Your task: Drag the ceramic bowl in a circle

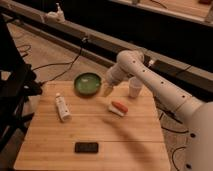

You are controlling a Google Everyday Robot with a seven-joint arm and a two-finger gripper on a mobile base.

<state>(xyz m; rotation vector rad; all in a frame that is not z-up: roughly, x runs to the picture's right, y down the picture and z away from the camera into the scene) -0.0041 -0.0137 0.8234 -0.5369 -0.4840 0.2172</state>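
The ceramic bowl (87, 83) is round, shallow and green with a darker rim, and sits at the far edge of the wooden table (130, 135), left of centre. My gripper (107, 90) hangs at the end of the white arm (150, 80), just right of the bowl's rim and well above the table. It holds nothing that I can see.
A small white cup (135, 86) stands right of the gripper. A white bottle (62, 107) lies at the left. An orange and white item (118, 107) lies near the centre. A black phone-like slab (86, 147) lies near the front edge. Cables run over the floor.
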